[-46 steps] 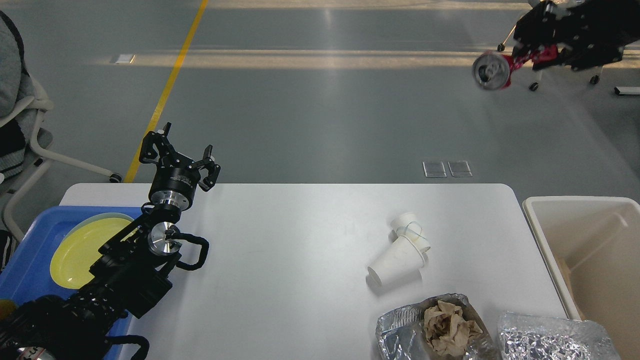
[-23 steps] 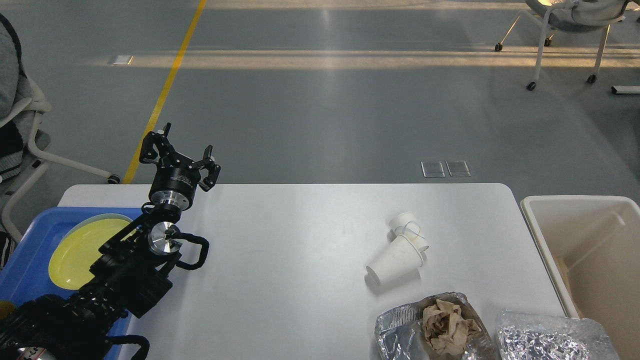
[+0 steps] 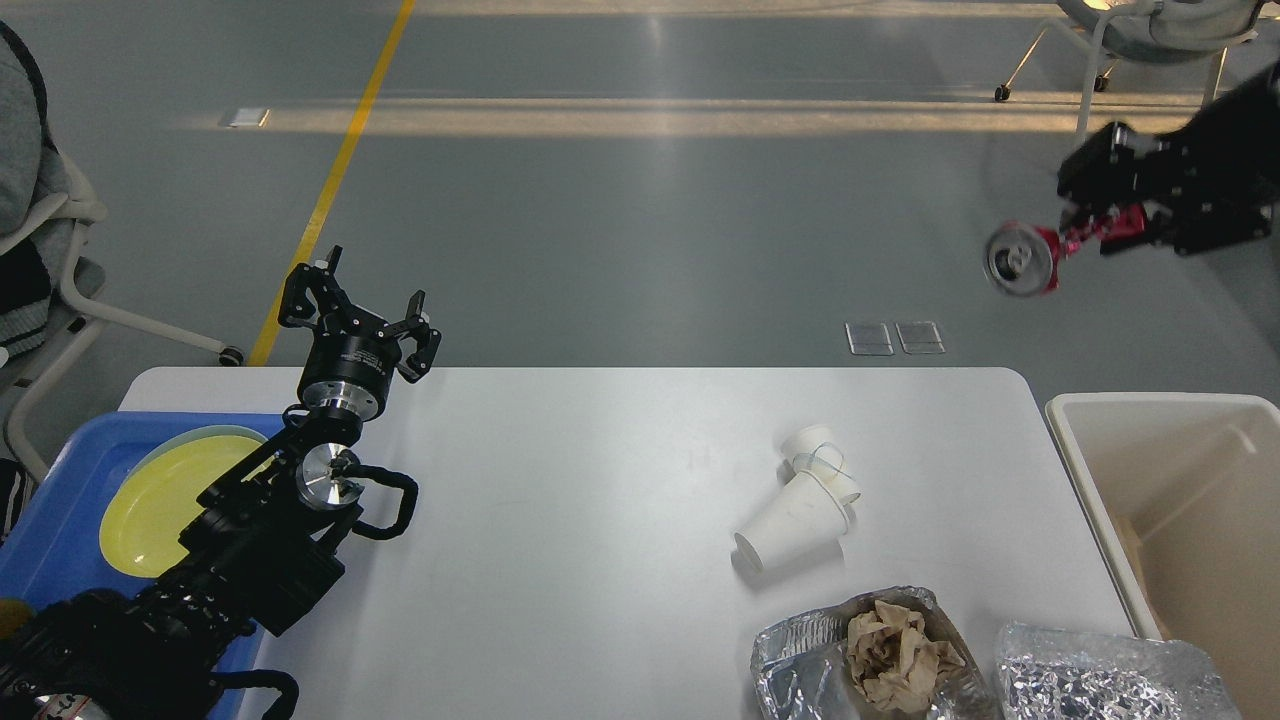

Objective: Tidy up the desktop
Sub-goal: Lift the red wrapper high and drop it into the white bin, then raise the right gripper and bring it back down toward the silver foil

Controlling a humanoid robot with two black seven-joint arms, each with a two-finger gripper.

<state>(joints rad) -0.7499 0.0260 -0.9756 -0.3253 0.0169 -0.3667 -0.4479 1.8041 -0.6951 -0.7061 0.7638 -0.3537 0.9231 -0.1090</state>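
Far right, high above the floor beyond the desktop (image 3: 600, 480): right gripper (image 3: 1068, 240) clamped on a red can (image 3: 1020, 260), silver top turned toward the viewer, a little blurred, so the exact bite of the fingers is hard to read. Probably carried up there to come over the cream bin (image 3: 1160, 410) standing just off the desktop's right edge, the likely place for rubbish. Inside that bin, only a brownish flat piece against the near wall, perhaps cardboard. Left side: left gripper (image 3: 360, 315) raised over the far left corner of the desktop, fingers spread apart, nothing between them, apparently parked out of the way. Below it, a blue tray (image 3: 60, 520) at the left edge with a yellow plate (image 3: 165, 495) lying in it. On the white desktop, right of centre: two paper cups (image 3: 805, 500) tipped on their sides, touching. At the near right edge: a foil container (image 3: 800, 650) with crumpled brown paper (image 3: 900, 650) in it, and a second foil piece (image 3: 1100, 680) just beside it. Cups and foil not yet cleared.
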